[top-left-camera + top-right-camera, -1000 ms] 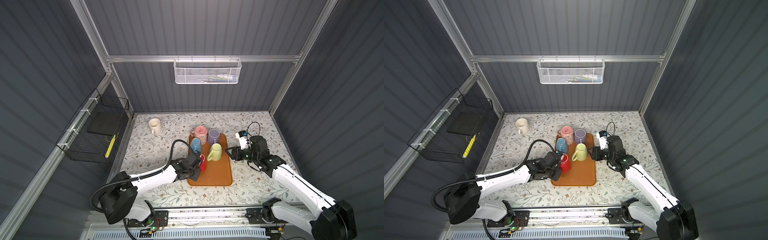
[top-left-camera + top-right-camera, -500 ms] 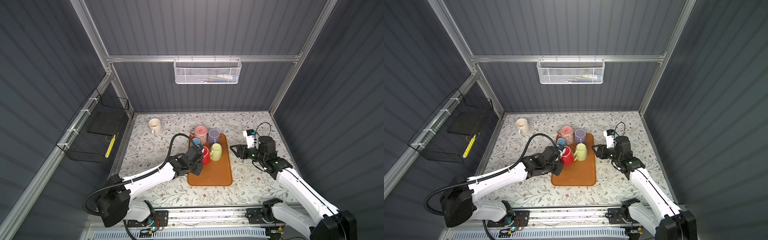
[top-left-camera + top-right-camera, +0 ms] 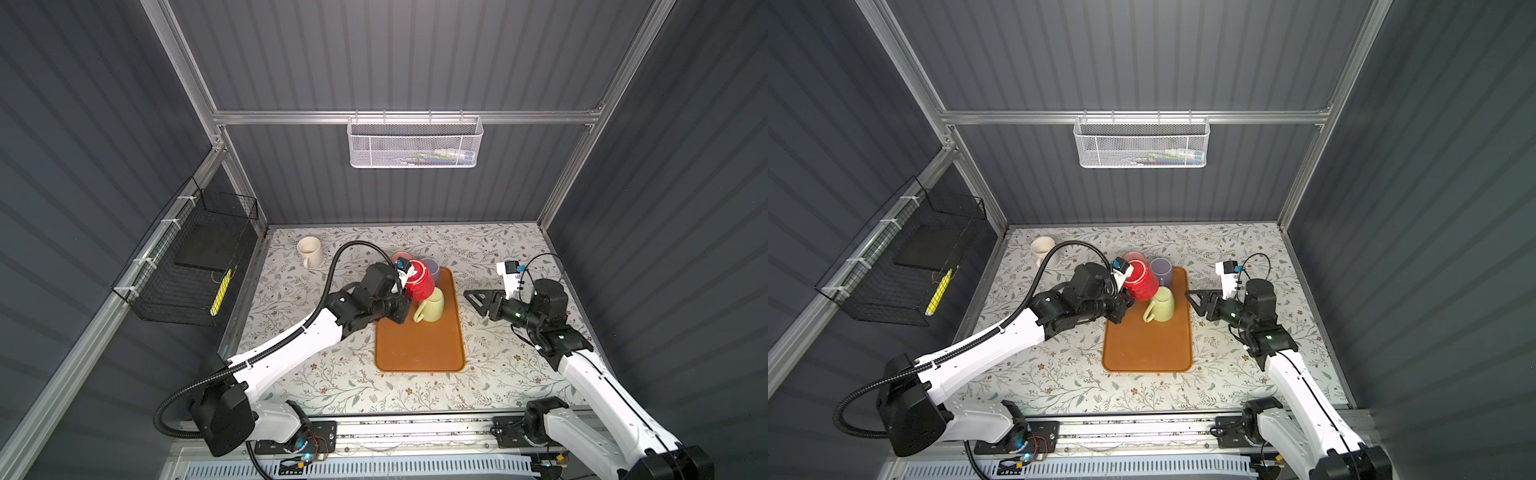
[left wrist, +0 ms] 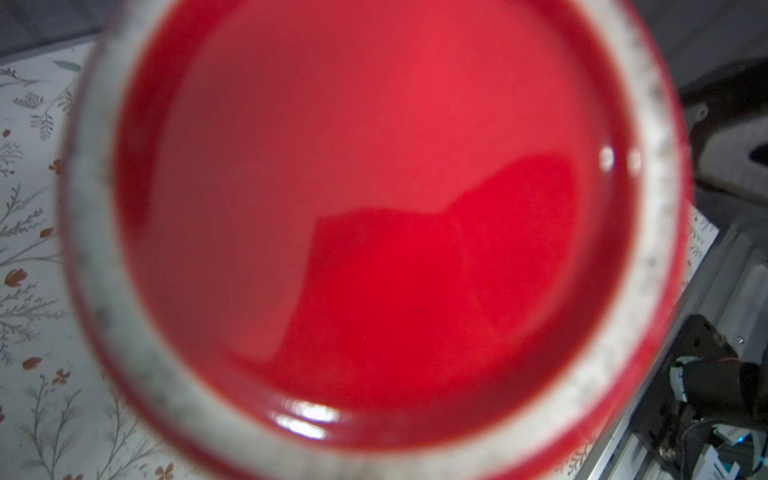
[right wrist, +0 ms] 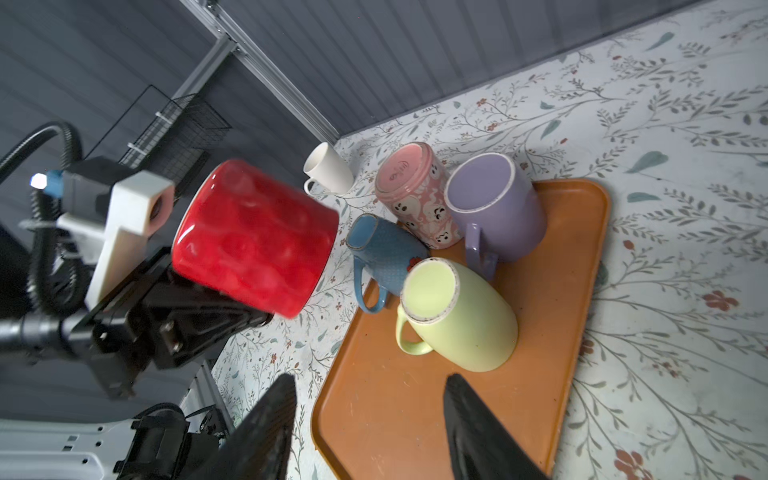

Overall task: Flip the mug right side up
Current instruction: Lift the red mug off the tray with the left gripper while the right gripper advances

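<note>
The red mug (image 3: 419,279) (image 3: 1142,279) hangs in the air over the far left corner of the orange tray (image 3: 419,349), tipped about onto its side. My left gripper (image 3: 404,298) is shut on it from below; black fingers (image 5: 216,307) show under the mug (image 5: 253,237). In the left wrist view the mug's base (image 4: 374,208) fills the frame and hides the jaws. My right gripper (image 3: 478,301) (image 5: 370,386) stands open and empty just right of the tray.
On the tray's far end a yellow mug (image 3: 432,305), a purple mug (image 3: 433,266), a pink mug (image 5: 415,195) and a blue mug (image 5: 386,253) stand upside down. A cream mug (image 3: 309,249) stands upright at the back left. A wire basket (image 3: 187,266) hangs on the left wall.
My left gripper has lifted the red mug off the tray and carried it up and back while tipping it. My right gripper has risen a little and shifted slightly to the right.
</note>
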Controlling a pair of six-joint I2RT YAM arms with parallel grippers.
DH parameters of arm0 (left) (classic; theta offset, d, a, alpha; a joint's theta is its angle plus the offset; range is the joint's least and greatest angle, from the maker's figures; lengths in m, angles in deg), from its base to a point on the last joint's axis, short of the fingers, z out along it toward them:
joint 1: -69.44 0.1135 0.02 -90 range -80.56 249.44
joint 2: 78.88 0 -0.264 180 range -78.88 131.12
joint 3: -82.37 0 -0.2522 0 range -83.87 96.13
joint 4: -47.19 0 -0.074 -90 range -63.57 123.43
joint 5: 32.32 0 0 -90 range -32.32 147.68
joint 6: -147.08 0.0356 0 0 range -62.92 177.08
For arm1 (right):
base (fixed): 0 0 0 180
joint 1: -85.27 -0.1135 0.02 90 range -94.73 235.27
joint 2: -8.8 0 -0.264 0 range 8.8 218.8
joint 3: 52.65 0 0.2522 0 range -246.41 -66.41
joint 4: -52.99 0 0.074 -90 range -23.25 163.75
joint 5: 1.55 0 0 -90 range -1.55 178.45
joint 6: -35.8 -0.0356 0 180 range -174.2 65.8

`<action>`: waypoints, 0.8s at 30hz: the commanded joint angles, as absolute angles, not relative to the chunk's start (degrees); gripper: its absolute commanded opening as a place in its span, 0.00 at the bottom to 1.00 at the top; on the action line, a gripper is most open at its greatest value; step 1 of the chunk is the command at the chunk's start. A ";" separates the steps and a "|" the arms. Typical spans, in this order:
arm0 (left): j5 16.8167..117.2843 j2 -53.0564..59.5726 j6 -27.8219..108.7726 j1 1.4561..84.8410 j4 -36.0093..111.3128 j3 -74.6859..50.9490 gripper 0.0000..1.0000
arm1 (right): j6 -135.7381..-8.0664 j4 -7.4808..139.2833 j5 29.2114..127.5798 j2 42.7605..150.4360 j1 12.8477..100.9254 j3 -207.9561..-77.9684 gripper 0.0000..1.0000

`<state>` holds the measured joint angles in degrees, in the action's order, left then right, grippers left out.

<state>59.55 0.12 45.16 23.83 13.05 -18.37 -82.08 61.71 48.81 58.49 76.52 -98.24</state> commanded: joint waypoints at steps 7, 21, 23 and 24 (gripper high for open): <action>67.17 2.39 44.72 24.80 26.50 -12.81 0.00 | -87.50 41.61 40.28 54.24 78.81 -92.07 0.58; 76.11 5.10 38.14 25.05 36.74 -11.10 0.00 | -96.21 10.41 32.14 70.83 78.90 -91.51 0.59; 78.70 6.18 36.55 25.09 39.29 -10.91 0.00 | -98.16 4.43 31.08 73.35 79.03 -91.82 0.59; 79.33 6.54 36.05 25.14 40.01 -10.68 0.00 | -98.84 2.08 30.80 75.14 79.03 -91.98 0.59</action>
